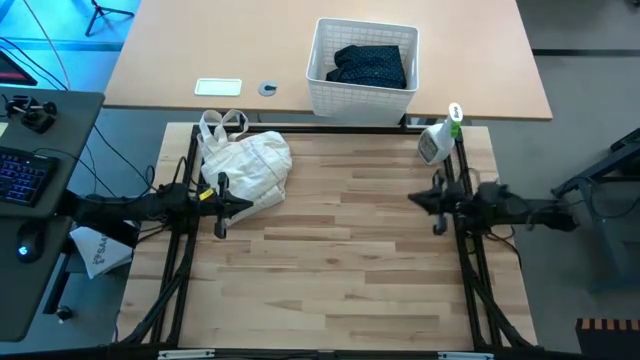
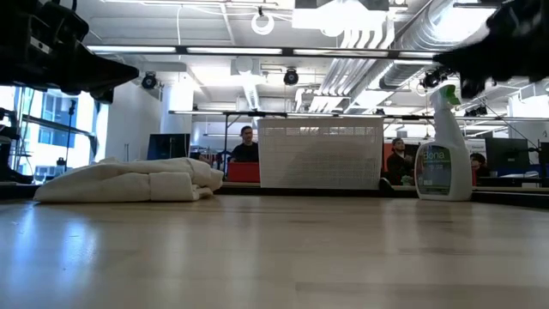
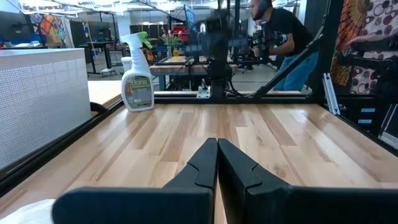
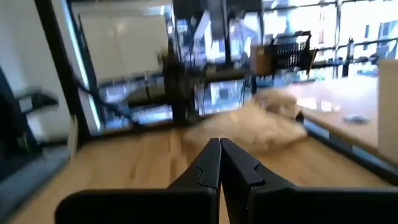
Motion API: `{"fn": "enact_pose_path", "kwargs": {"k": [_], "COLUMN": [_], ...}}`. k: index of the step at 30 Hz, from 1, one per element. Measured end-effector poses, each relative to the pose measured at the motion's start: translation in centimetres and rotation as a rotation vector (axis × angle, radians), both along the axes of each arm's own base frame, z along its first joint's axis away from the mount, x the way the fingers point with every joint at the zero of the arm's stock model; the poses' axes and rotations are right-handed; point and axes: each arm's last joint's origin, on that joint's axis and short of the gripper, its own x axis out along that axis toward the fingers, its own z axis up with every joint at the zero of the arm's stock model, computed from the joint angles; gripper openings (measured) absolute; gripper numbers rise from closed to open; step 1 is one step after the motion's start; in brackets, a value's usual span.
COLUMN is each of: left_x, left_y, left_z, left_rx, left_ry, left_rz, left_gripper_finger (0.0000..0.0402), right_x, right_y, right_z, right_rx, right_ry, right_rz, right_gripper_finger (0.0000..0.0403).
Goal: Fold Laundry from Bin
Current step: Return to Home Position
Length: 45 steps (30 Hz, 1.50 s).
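- Well, spray bottle [image 1: 437, 141] at 2 o'clock reads "Bona".
- Laundry [image 1: 372, 66] lies in the bin [image 1: 322, 92] at 12.
- Left gripper [image 3: 217, 144] at 9, right gripper [image 4: 219, 143] at 3, both closed; counter [image 1: 340, 262] middle open.

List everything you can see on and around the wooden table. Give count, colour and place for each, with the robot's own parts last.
bin: one, white lattice, on the tan desk beyond the wooden table
laundry: one bundle, dark navy with dots, inside the bin
cloth bag: one, cream-white, far-left part of the wooden table
spray bottle: one, white with green top, table's far-right edge
card: one, white, on the tan desk, left of the bin
people: at least two, in the room behind
left gripper: one, dark, shut, table's left side
right gripper: one, dark, shut, table's right side
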Motion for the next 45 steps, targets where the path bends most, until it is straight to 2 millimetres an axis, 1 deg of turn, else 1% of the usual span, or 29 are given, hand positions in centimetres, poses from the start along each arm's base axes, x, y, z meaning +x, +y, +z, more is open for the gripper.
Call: {"fn": "enact_pose_path", "kwargs": {"k": [3, 6, 12, 45], "left_x": [0.0, 0.0, 0.0, 0.0], "left_y": [0.0, 0.0, 0.0, 0.0], "left_z": [0.0, 0.0, 0.0, 0.0], "left_rx": [0.0, 0.0, 0.0, 0.0], "left_ry": [-0.001, -0.001, -0.001, -0.001], "left_rz": [0.0, 0.0, 0.0, -0.001], "left_gripper_finger": [0.0, 0.0, 0.0, 0.0], "right_x": [0.9, 0.9, 0.9, 1.0], "right_y": [0.1, 0.3, 0.6, 0.6], "right_z": [-2.9, -3.0, -3.2, -3.3], "right_rx": [-0.022, -0.003, -0.085, -0.083], "right_ry": [0.028, 0.04, 0.057, 0.077], "right_rz": [0.014, 0.06, 0.168, 0.175], "right_gripper_finger": [0.0, 0.0, 0.0, 0.0]}}
